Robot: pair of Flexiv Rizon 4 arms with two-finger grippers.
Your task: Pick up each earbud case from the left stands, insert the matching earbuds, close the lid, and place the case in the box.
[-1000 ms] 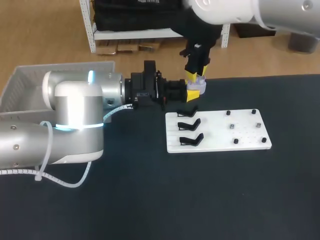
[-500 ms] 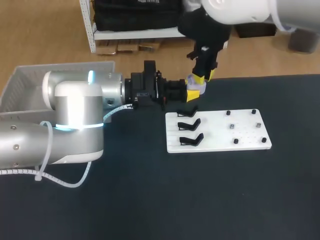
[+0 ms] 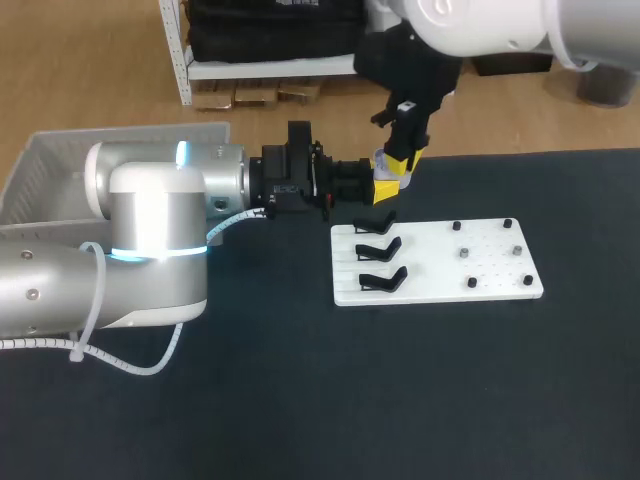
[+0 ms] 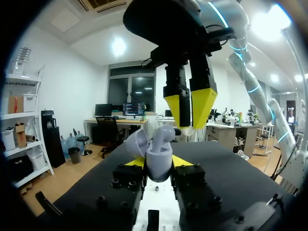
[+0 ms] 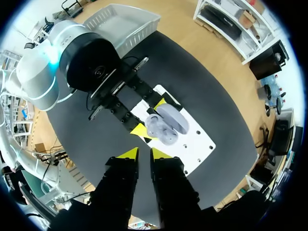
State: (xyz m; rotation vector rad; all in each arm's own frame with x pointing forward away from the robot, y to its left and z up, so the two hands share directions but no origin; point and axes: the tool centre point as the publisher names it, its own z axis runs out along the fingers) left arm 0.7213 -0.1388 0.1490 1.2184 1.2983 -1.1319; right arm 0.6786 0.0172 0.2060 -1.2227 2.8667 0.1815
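A lavender earbud case [image 4: 159,156] stands upright with its lid open and an earbud stem showing inside. My left gripper [image 4: 159,166] is shut on the case's lower body, its yellow tips on either side. Seen from the head view, the case [image 3: 381,160] is held just beyond the white stand board [image 3: 440,262]. My right gripper [image 4: 189,108] hangs just above the case, apart from it, fingers open by a narrow gap with nothing between them. Its own wrist view shows the right gripper [image 5: 144,153] looking down on the case [image 5: 166,126].
Three empty black stands [image 3: 378,252] line the board's left side, and small black pegs [image 3: 487,252] dot its right. A light grey basket [image 3: 60,170] sits at the table's far left, also seen as the basket [image 5: 122,19] beyond my left arm.
My right gripper has shifted slightly right, its fingers drawing closer together. The left gripper and case have not moved.
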